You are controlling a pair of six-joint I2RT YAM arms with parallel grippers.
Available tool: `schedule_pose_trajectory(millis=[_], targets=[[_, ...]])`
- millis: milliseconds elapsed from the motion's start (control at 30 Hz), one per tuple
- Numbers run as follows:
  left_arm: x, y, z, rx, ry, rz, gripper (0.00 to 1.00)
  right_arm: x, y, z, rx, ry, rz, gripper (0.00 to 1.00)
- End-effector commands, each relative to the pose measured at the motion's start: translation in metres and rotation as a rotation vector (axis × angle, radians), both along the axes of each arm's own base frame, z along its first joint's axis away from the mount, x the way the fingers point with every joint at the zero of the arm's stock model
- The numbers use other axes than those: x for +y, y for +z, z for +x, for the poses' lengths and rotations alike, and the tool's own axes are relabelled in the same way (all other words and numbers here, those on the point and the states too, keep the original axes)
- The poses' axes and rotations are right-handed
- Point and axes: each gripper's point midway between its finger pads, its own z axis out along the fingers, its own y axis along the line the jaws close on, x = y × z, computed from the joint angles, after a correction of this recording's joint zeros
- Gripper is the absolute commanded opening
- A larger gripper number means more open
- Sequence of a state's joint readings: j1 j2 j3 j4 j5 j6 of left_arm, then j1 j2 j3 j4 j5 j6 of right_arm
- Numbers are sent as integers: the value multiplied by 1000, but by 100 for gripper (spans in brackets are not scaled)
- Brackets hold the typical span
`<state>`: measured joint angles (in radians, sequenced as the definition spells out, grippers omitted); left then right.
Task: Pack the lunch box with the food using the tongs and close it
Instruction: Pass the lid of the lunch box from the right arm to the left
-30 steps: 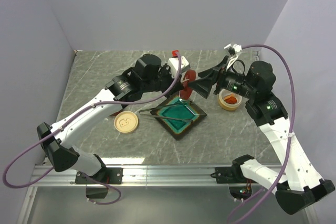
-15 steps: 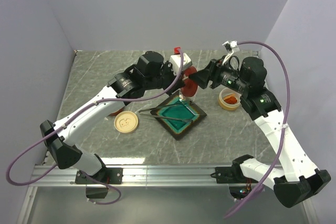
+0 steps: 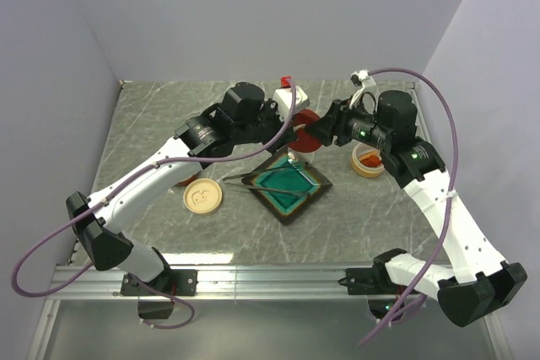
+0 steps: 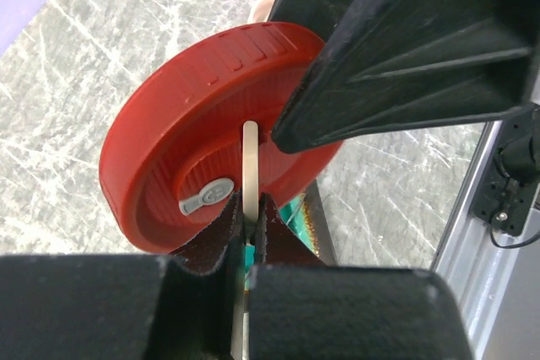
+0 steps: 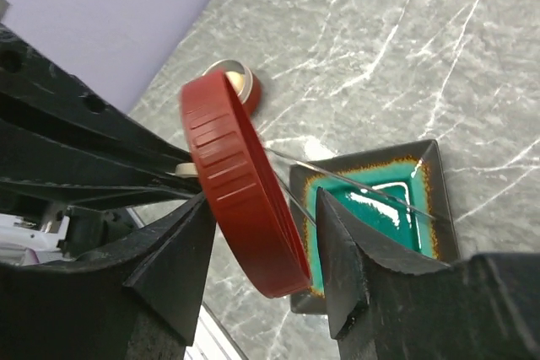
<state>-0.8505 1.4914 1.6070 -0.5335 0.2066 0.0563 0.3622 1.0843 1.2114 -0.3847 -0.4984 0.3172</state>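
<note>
1. Since a second ago the right arm has swung in on the lid (image 3: 307, 119), and the right fingers (image 5: 363, 276) have narrowed from wide apart to half closed.
2. They now straddle the lid edge-on. A gap shows at one finger, so they are not clamped yet.
3. The left fingers (image 4: 211, 242) are clenched on a thin white tab (image 4: 251, 162) on the lid's inner face and hold the lid tilted in the air above the far corner of the dish (image 3: 295, 201).
4. The lid looks like rigid, light plastic. Its ribbed rim is probably the best place to hold it, with the fingers flat across the width. The tab is narrow and may let the lid swing.
5. The tongs (image 3: 253, 181) lie untouched on the table (image 3: 152, 124), crossing the dish with one end out past its left corner.
6. They look light, springy and slick. The thin steel could roll or slip from a pinch. A grip across both arms near the middle should let a squeeze close the tips.
7. Orange lumps (image 3: 369, 158) sit in a tub (image 3: 358, 168) beside the right arm. They are small and likely soft, so they want a gentle squeeze.
</note>
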Motion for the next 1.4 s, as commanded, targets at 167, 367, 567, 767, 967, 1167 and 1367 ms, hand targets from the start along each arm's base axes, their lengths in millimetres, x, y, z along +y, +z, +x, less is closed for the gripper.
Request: schedule_pose_trajectory(millis=[167, 367, 567, 767, 967, 1167, 1367], targets=[[-1, 35, -6, -14, -20, -95, 0, 14, 9, -14, -15, 106, 64, 0], [11, 38, 4, 45, 9, -145, 4, 28, 15, -29, 61, 198, 199, 0], [26, 46, 15, 104, 36, -228, 9, 28, 21, -28, 139, 206, 310, 0], [27, 63, 8, 79, 11, -308, 11, 27, 24, -26, 228, 200, 432, 0], [29, 63, 11, 100, 47, -325, 15, 28, 26, -26, 299, 197, 532, 0], [31, 60, 14, 120, 81, -335, 18, 26, 29, -24, 334, 180, 588, 0], [27, 58, 9, 147, 53, -341, 17, 25, 31, -24, 338, 173, 608, 0]])
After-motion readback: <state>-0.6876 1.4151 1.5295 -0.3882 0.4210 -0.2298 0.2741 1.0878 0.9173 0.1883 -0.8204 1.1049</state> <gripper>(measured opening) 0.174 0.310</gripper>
